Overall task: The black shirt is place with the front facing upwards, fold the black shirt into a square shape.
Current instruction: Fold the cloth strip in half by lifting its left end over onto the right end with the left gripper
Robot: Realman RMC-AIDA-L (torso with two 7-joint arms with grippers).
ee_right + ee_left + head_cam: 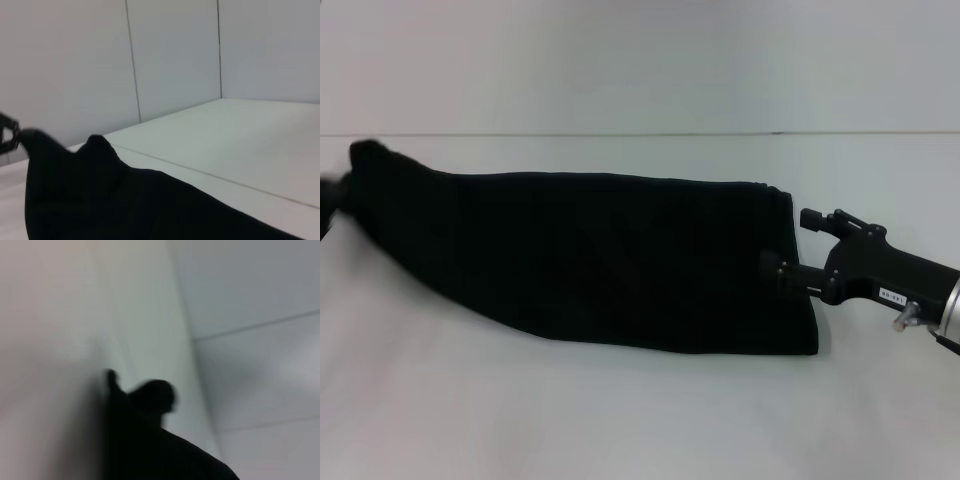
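The white bench (620, 420) fills nearly everything I see, and across its middle lies the black shirt (590, 265), already folded lengthwise into one long band running from about nine o'clock to three o'clock, with no lettering showing. I judge the sleeve and side folds done; what is left is to bring one end over the other so the band becomes a square. My right tool (798, 252) sits at three o'clock against the shirt's squared end, one finger above the cloth edge and one lower, but it is open, not clamped on that end. My left tool (332, 200) is at nine o'clock by the bunched, raised tip; it is closed on the cloth. Nothing else lies on the bench in the fold's way.
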